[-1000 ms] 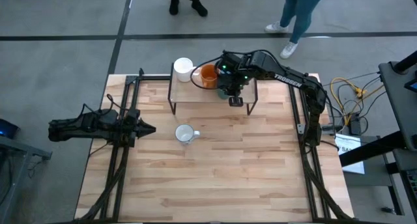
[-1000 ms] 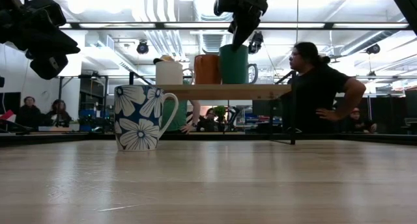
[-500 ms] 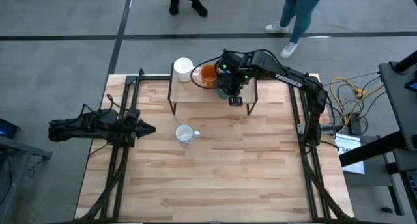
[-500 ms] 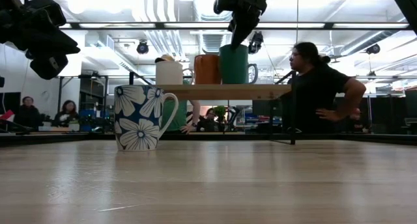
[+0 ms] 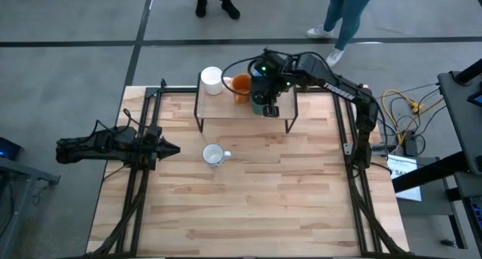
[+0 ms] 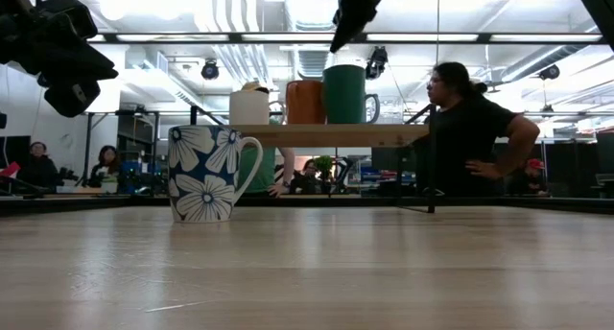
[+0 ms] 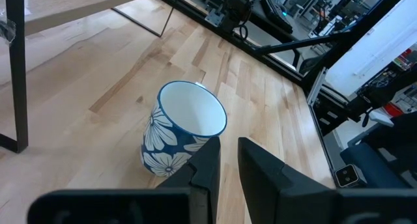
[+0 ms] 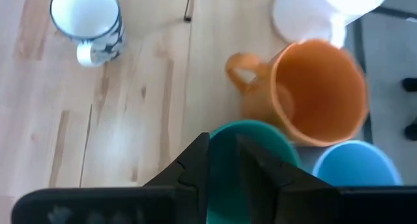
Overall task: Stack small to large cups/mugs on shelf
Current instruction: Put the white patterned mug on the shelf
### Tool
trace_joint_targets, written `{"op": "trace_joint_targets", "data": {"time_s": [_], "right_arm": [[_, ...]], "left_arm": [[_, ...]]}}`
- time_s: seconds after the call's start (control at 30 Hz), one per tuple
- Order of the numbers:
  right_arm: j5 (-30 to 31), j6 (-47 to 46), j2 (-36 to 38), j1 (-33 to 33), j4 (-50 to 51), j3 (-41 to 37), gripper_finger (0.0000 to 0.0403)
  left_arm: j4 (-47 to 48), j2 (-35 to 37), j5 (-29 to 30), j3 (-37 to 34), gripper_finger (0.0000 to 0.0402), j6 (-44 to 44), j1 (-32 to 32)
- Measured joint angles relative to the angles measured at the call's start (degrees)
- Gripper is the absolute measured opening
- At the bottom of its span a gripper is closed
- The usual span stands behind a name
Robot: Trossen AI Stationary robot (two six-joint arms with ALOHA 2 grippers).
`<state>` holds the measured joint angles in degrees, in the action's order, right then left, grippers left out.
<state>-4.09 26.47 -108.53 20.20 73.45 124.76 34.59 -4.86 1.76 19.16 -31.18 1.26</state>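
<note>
— Low view, shelf (image 6: 331,133)?
— White mug (image 6: 248,107), orange mug (image 6: 305,102), dark green cup (image 6: 345,94) in a row; right gripper (image 6: 338,37) just above, fingers nearly together, empty.
— Left gripper (image 5: 170,148)?
— Parked beside the patterned mug (image 6: 204,173), fingers narrowly apart.

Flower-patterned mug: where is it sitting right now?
The flower-patterned mug stands upright on the table, not on the shelf. In the high view it sits just in front of the shelf's left end, right of the waiting left gripper.

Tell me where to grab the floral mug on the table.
Grip the floral mug by its rim wall, from above. It stands upright with its mouth open and clear space around it; a finger can drop inside. The left gripper is nearest.
</note>
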Motion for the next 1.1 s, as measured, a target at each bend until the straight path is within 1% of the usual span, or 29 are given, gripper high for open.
{"op": "trace_joint_targets", "data": {"time_s": [0.2,0.4,0.53,0.63,0.8,0.87,1.1], "right_arm": [[0.2,-1.9,0.0,-2.0,-0.2,4.2,0.0066],[-1.6,-2.6,0.1,-7.7,-0.9,6.0,0.0066],[-2.4,-5.6,0.1,-11.9,-2.6,5.1,0.0064],[-2.5,-6.9,-0.2,-14.3,-4.1,3.8,0.0053],[-2.4,-8.3,-0.3,-16.4,-8.7,-1.3,0.0013],[-2.1,-9.2,-0.3,-16.8,-10.2,-3.8,0.001],[-1.8,-13.4,-0.3,-16.9,-15.9,-12.2,0.0008]], "left_arm": [[0.0,0.0,0.0,0.0,0.004,0.0,0.0],[0.2,-0.9,0.0,0.0,0.004,-0.5,0.0],[0.4,-3.6,-0.9,0.0,0.004,-1.5,0.0],[0.0,-6.5,-2.0,0.0,0.004,-1.6,0.0],[-3.2,-11.7,-4.6,0.0,0.004,-1.5,0.0],[-4.9,-13.3,-4.8,0.1,0.004,-1.5,0.0],[-4.6,-16.5,-4.8,3.7,0.004,0.5,0.0]]}}
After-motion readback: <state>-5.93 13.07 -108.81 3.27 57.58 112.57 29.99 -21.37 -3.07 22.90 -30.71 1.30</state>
